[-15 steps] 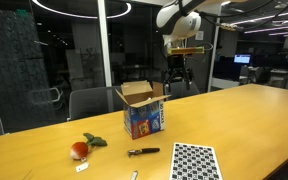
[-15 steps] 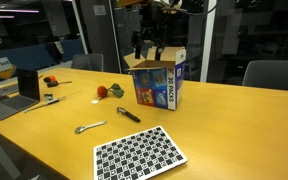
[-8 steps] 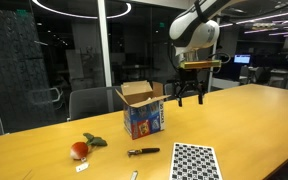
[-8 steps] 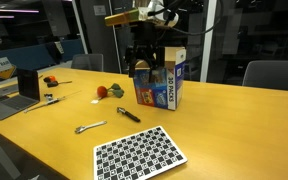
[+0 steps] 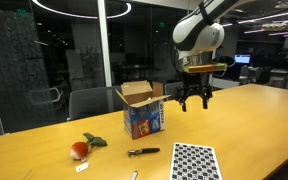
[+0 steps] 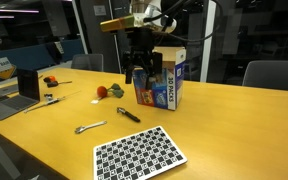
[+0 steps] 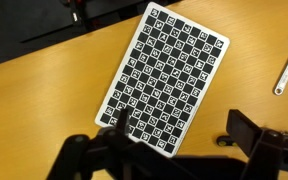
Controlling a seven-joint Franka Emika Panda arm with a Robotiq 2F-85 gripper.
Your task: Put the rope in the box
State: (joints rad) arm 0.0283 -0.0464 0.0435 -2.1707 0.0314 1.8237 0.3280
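Note:
The box (image 5: pixel 144 116) stands upright on the wooden table with its brown flaps open and blue printed sides; it also shows in an exterior view (image 6: pixel 163 83). No rope shows in any view; the inside of the box is hidden. My gripper (image 5: pixel 193 100) hangs in the air beside the box, a little above its top, open and empty. In an exterior view (image 6: pixel 136 72) it is in front of the box's upper edge. In the wrist view my open fingers (image 7: pixel 181 126) look down on the table.
A black-and-white checkered sheet (image 5: pixel 194 160) (image 6: pixel 139 153) (image 7: pixel 164 75) lies flat near the table's front. A short black stick (image 5: pixel 142 152) (image 6: pixel 129 115), a red fruit with leaves (image 5: pixel 80 150), a metal wrench (image 6: pixel 89 127) (image 7: pixel 287 68) and a laptop (image 6: pixel 24 88) are on the table.
My gripper has moved from above the box sideways away from it and somewhat lower. The box has not moved.

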